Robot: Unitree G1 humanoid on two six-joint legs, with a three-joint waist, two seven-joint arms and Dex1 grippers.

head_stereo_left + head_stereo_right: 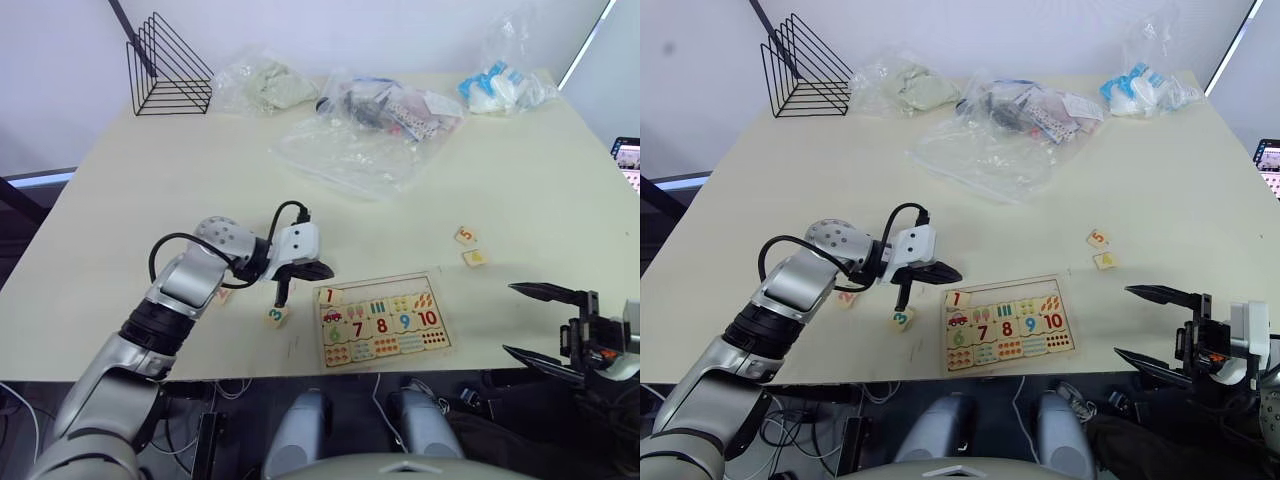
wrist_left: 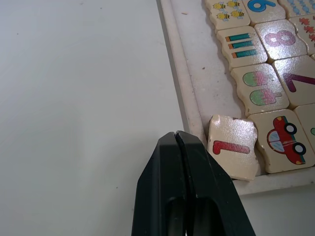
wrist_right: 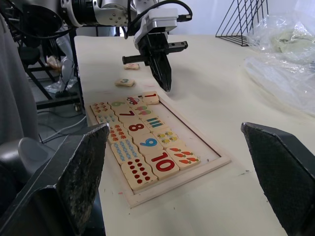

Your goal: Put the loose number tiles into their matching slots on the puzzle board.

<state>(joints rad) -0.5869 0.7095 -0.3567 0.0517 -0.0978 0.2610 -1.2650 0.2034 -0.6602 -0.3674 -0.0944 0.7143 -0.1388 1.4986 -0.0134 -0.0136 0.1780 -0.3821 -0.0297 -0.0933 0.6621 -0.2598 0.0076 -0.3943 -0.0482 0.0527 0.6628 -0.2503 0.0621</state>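
The puzzle board (image 1: 441,345) lies near the table's front edge, with a bare row of slots (image 1: 385,289) along its far side. The tile 1 (image 2: 232,146) rests tilted at the board's left corner, partly on the rim. My left gripper (image 1: 282,295) is shut with nothing in it, tips pointing down just left of that corner. Tile 3 (image 1: 276,316) lies on the table below it. Another tile (image 1: 222,295) peeks from behind the left arm. Tiles 5 (image 1: 465,236) and 4 (image 1: 474,257) lie right of the board. My right gripper (image 1: 545,320) stands wide open off the table's front right.
A black wire rack (image 1: 168,65) stands at the back left. Clear plastic bags (image 1: 350,140) with contents spread across the back middle, and another bag (image 1: 500,85) sits at the back right. A screen (image 1: 628,155) shows past the right edge.
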